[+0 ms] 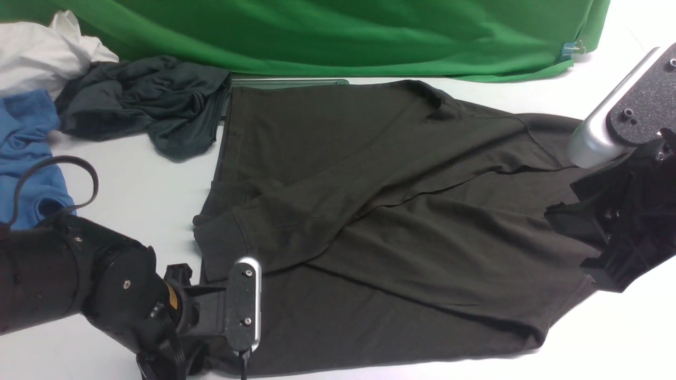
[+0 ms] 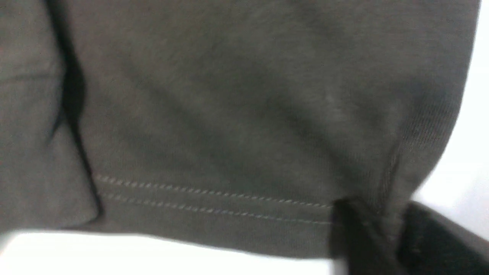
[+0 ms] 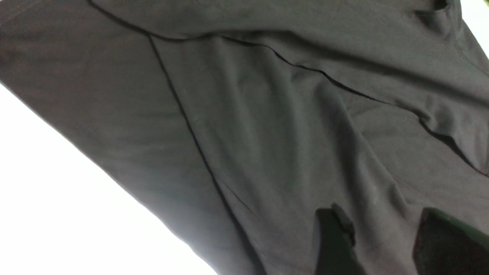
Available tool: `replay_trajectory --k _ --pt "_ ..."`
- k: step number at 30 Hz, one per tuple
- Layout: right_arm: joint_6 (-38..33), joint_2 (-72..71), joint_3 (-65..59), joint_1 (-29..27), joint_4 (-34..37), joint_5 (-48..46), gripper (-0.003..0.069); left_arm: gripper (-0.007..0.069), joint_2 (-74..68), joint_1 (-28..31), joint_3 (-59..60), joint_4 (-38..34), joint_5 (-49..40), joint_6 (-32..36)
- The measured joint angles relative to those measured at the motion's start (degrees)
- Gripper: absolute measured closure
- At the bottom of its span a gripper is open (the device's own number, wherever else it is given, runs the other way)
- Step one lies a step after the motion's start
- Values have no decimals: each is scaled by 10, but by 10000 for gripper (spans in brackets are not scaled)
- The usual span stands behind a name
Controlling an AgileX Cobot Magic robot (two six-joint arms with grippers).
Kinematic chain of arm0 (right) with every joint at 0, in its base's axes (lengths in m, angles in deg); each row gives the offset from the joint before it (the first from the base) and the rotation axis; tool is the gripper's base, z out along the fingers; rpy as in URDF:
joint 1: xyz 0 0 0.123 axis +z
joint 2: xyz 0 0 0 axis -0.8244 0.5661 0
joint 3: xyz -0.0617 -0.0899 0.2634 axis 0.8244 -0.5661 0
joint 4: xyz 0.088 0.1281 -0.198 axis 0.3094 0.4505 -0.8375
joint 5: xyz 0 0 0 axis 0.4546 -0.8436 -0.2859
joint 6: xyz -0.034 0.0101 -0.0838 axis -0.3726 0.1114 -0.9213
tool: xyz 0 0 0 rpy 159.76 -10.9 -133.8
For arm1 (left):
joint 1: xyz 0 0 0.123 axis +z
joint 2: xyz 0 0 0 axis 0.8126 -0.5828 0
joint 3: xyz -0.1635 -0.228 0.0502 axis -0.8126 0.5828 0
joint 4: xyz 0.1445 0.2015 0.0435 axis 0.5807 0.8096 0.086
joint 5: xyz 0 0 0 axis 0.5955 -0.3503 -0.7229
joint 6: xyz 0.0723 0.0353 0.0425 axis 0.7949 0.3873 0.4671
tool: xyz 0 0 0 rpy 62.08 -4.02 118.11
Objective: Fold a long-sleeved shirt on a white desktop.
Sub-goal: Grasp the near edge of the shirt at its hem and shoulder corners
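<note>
The long-sleeved shirt (image 1: 401, 237) lies spread out in the middle of the white desktop (image 1: 132, 184), with its sleeves laid across its front. It looks soft, thin and light (a bit like a floppy blanket). I think it will sag and wrinkle when lifted, and it will not break. It may slide a little on the smooth top.

The best spots to grab look like the corners and the stitched bottom edge, where the cloth is thicker. The left gripper (image 2: 389, 215) is at that stitched edge, near a corner, and its jaws pinch a small bunch of the shirt. The right gripper (image 3: 382, 219) is over the other side of the shirt, with its jaws spread apart and nothing in them.

A grey garment (image 1: 153, 105) lies just beside the shirt's far left corner. A blue T-shirt (image 1: 26, 142) lies farther left. A green cloth backdrop (image 1: 343, 31) hangs behind.
</note>
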Motion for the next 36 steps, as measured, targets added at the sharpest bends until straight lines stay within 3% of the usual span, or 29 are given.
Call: replay_trajectory --k 7,14,20,23,26,36 --pt "-1 0 0 0 -13 -1 365 584 94 0 -56 0 -119 -134" --pt "-8 1 0 0 -13 -45 356 584 195 0 -72 -29 -261 -177" --pt "-105 6 -37 0 -10 -66 205 584 235 0 -72 -33 -273 -236" --pt "-204 14 -115 0 -3 -39 97 584 239 0 -72 -33 -273 -267" --pt "-283 33 -197 0 -7 13 66 584 240 0 -72 -35 -273 -279" --pt "-347 160 -271 0 -23 233 71 584 240 0 -72 -42 -273 -290"
